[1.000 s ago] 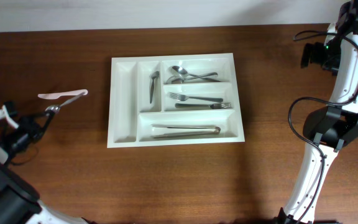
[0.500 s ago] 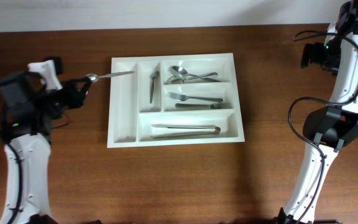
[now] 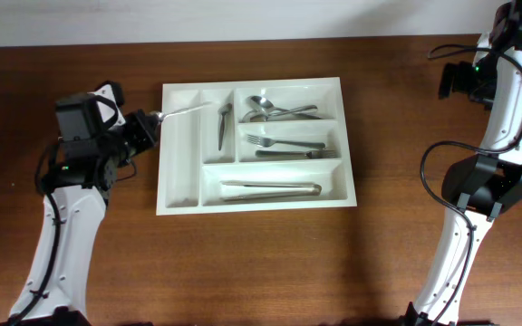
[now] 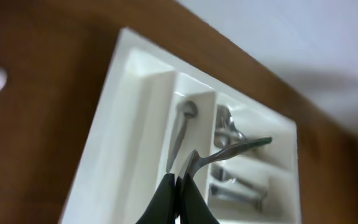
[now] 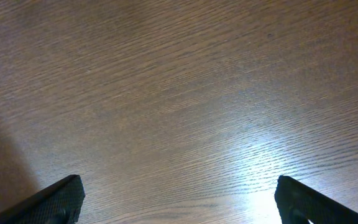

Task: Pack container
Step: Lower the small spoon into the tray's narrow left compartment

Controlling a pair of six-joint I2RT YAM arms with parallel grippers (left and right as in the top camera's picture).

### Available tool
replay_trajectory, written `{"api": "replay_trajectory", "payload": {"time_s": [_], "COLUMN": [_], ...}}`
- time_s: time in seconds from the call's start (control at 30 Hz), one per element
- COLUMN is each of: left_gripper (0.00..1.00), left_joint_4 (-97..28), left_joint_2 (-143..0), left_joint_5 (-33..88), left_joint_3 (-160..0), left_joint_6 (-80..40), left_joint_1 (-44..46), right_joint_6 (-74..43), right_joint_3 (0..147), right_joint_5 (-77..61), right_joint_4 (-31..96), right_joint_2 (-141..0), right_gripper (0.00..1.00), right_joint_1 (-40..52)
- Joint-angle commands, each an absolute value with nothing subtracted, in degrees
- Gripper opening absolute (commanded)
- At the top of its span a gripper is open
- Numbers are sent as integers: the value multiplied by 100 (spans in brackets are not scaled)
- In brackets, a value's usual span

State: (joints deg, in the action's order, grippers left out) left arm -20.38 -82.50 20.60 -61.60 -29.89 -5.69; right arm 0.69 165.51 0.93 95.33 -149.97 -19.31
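The fingers [image 4: 165,200] of your left gripper [image 4: 178,190] are pinched shut on a metal spoon [image 4: 235,149], its handle reaching over the upper-left corner of the container [image 3: 270,206], the white cutlery tray at the centre of the overhead frame. Your right gripper [image 5: 179,202] has its fingers spread wide above bare wooden table [image 5: 179,93], holding nothing
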Motion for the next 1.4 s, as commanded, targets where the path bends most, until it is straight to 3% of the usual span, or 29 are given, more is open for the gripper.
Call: {"api": "replay_trajectory", "payload": {"time_s": [0.0,0.4,0.7,0.93,1.37], "left_gripper": [2,2,2,2,2], "left_joint_4": [-2062,-2556,-2558,-2556,-2567], "left_joint_2": [-8283,-8510,-8879,-9074,-9400], "left_joint_5": [1396,336,283,-550,-1146], "left_joint_3": [-6204,-6202,-6202,-6202,-6202], "left_joint_6": [-4958,-7358,-8820,-10206,-10986], "left_joint_1": [-331,899,1431,1881,1988], "right_joint_6": [108,108,108,108,108], "right_joint_3": [16514,16514,16514,16514,16514], "right_joint_5": [40,40,40,40,40], "right_joint_4": [9515,9515,9515,9515,9515], "right_joint_2": [-14866,-14866,-14866,-14866,-14866], "right_gripper": [99,99,99,99,99], "right_joint_1": [-1953,-1953,-1953,-1953,-1953]}}
